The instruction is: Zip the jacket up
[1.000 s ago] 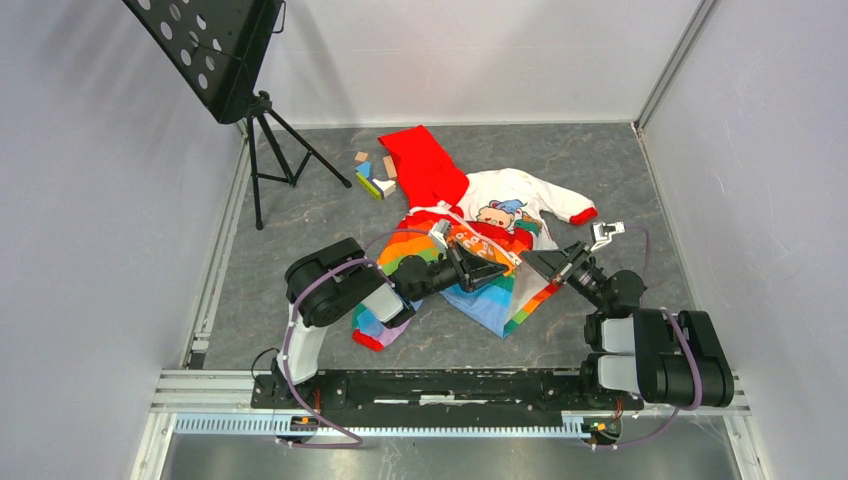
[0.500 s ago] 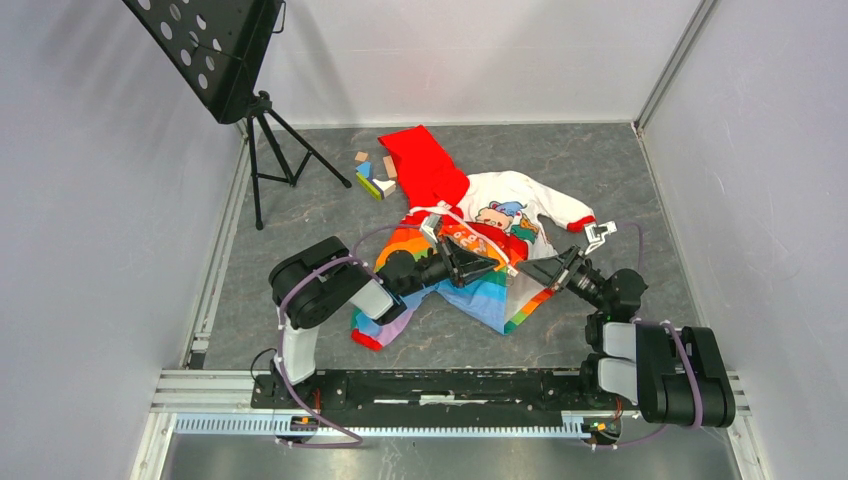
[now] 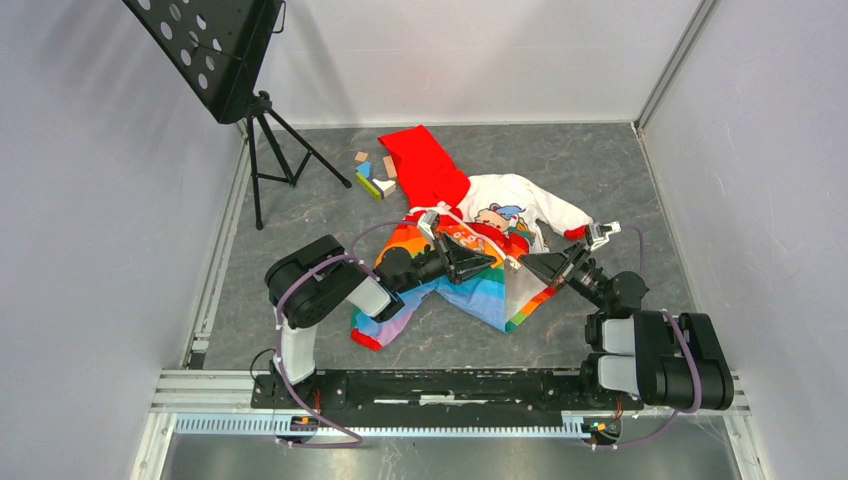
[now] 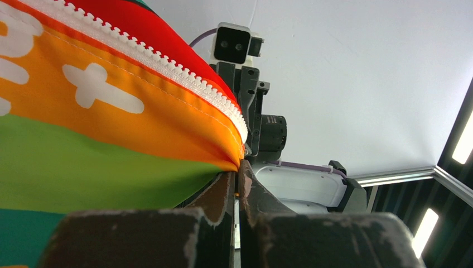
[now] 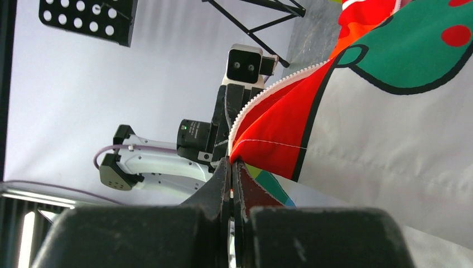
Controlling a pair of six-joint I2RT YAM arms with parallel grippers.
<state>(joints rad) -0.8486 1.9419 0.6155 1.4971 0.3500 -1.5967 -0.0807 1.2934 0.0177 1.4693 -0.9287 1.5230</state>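
- the jacket [image 3: 497, 205] lies in the middle of the table [image 3: 620, 170], hood [image 3: 420, 160] at the far end, front open, lower front lifted between both grippers.
- the left gripper [image 4: 238, 169] is clamped on the orange hem corner, right where the zipper [image 4: 167, 64] teeth end.
- the right gripper [image 5: 231, 163] is pinched tight on the red corner of the other front edge.
- each grip takes only a sliver of cloth, so a sharp tug could pull a corner free.
- if the two ends come together twisted or uneven, the teeth would likely jam or skip.
- no slider shows, so lining it up is blind.
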